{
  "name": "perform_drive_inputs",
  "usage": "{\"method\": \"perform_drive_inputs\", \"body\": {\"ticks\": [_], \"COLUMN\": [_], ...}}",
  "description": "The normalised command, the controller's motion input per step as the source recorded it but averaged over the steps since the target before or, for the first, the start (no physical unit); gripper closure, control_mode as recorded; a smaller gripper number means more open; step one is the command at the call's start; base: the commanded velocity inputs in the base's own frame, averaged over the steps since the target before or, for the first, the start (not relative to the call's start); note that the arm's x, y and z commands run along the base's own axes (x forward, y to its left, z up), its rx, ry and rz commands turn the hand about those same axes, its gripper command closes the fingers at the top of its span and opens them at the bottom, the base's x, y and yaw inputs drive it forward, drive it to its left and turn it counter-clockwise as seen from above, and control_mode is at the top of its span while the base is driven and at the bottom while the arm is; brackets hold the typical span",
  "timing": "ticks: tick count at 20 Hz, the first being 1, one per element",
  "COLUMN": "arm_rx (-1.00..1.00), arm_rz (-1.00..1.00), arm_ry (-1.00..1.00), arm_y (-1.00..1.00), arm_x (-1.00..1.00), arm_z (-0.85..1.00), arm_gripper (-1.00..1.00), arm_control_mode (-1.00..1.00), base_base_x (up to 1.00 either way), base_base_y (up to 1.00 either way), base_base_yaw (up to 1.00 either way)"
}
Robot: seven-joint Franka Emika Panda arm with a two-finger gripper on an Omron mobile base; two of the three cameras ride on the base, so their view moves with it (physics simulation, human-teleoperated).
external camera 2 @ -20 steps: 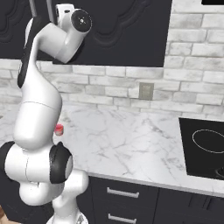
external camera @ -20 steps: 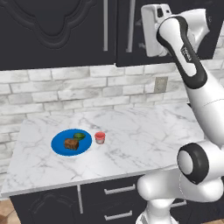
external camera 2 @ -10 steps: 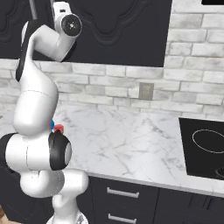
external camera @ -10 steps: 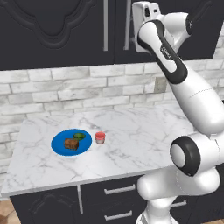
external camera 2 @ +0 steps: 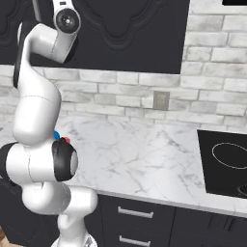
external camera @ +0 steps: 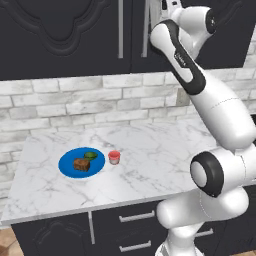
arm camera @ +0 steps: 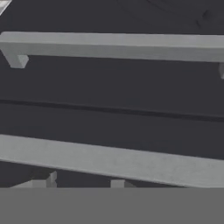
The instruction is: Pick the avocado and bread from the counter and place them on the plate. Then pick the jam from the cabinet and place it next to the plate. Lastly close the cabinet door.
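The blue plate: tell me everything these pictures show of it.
The plate is a flat, round, bright blue disc with a smooth, matte look. It lies level on the white marble counter, toward its left end in the left base view. The brown bread and the dark green avocado both sit on it, close together. The small red jam jar stands on the counter just beside its right edge, apparently not touching.

You face kitchen: marble worktop, black wall cabinets, brick backsplash, hob.
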Motion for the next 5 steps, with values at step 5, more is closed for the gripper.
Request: {"method": "perform_drive_inputs", "body": {"ticks": [5], "arm_rx": [0.00], "arm_rz": [0.00], "arm_ry": [0.00], "arm_y": [0.03], "arm_x": [-0.04], "arm_z": [0.00], "arm_gripper": [-1.00], "arm_control_mode": [-1.00], "base_base_x": [0.00], "base_base_y": [0.00], "base_base_yaw": [0.00]}}
